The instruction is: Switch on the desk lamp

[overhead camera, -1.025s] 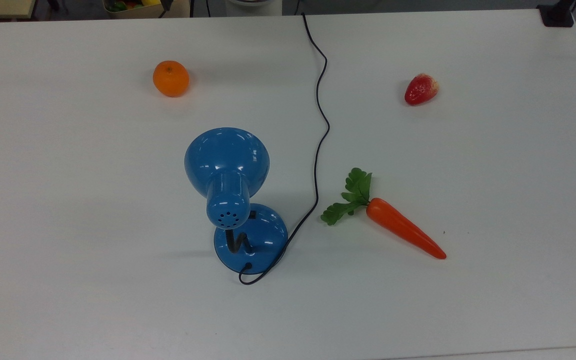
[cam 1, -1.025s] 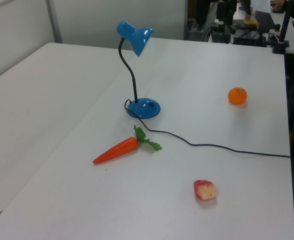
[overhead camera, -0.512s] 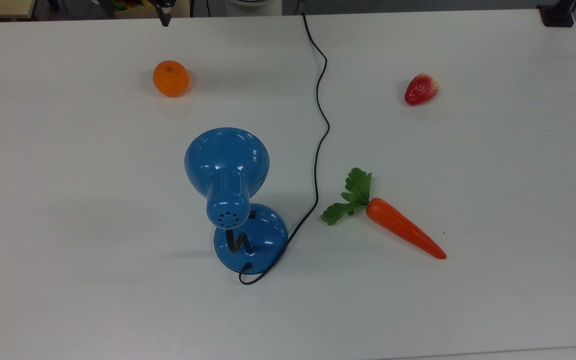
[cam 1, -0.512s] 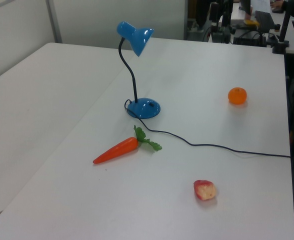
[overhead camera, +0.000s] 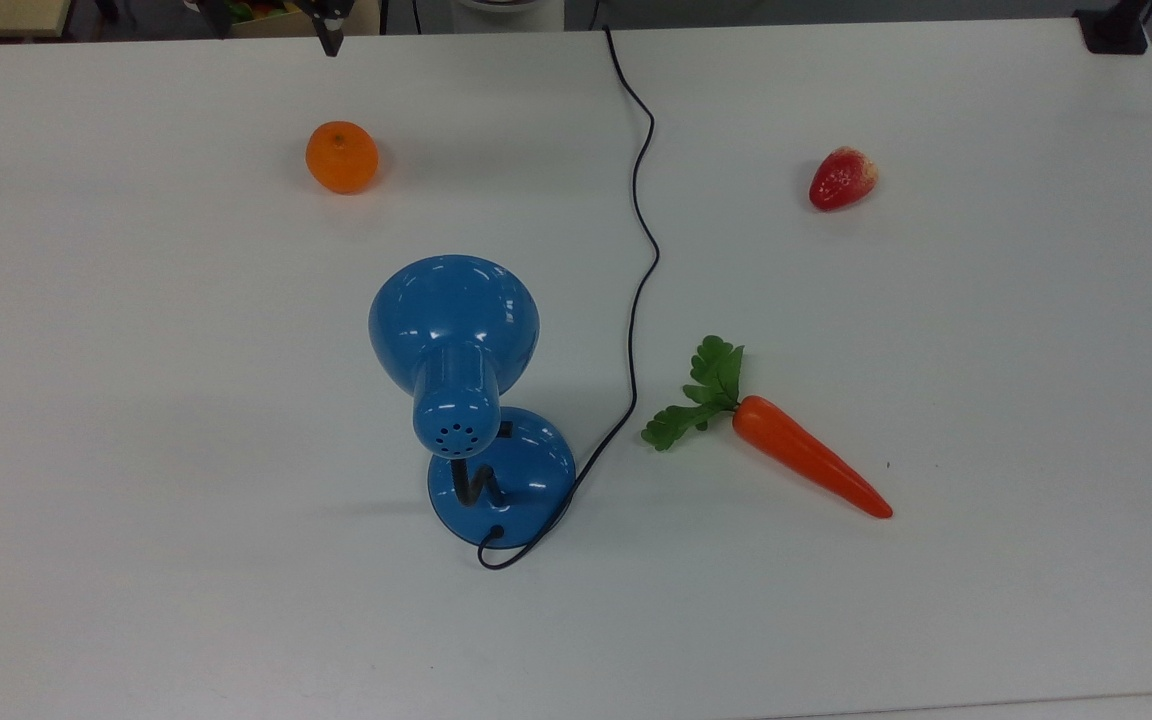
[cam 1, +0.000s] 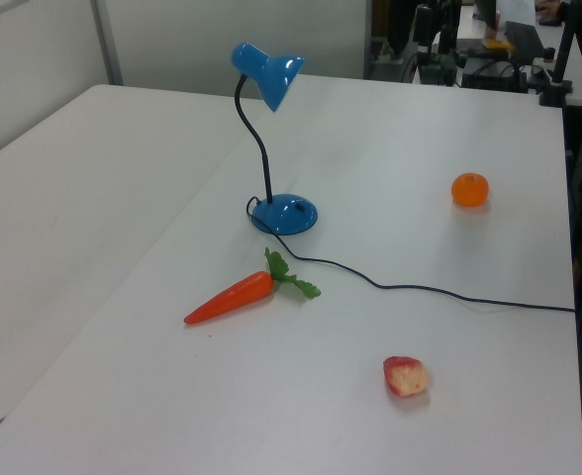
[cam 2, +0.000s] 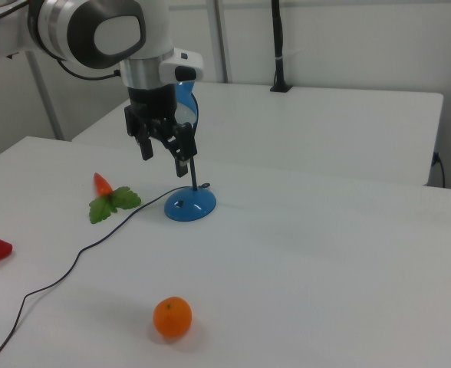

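well beyond the empty, spread-fingered gripper (cam 2: 163, 150), the desk lamp (overhead camera: 466, 395) is judged glossy, top-heavy; the black switch (overhead camera: 504, 430) on its base should be pressed.

One desk lamp (overhead camera: 456, 360), one orange (overhead camera: 341, 157), one carrot (overhead camera: 806, 455) (leafy top), one strawberry (overhead camera: 842, 178).

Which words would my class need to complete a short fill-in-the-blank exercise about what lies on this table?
1. The desk lamp has a shade and base coloured ____.
2. In the top view, the fruit nearest the gripper is the ____.
3. The carrot has leaves coloured ____.
4. The lamp's black cord passes between the lamp and the ____ in the top view.

Missing words: blue; orange; green; carrot
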`<action>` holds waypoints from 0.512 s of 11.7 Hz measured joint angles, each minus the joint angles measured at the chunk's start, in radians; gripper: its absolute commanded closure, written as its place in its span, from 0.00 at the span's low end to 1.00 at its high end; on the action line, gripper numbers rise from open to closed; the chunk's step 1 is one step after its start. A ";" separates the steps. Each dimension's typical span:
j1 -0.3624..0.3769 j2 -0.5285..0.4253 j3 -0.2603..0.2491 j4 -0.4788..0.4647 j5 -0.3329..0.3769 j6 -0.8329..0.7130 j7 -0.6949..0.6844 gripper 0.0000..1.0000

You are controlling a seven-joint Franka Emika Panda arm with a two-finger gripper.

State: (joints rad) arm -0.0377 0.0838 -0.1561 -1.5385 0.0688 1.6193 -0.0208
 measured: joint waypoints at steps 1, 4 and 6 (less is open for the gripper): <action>0.000 0.000 0.000 0.000 0.000 0.000 0.002 0.00; -0.001 -0.002 0.000 0.001 0.000 0.000 0.006 0.00; -0.007 -0.009 -0.002 0.002 0.000 0.000 0.007 0.00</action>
State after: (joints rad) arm -0.0448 0.0746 -0.1580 -1.5364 0.0688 1.6195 -0.0135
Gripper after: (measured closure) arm 0.000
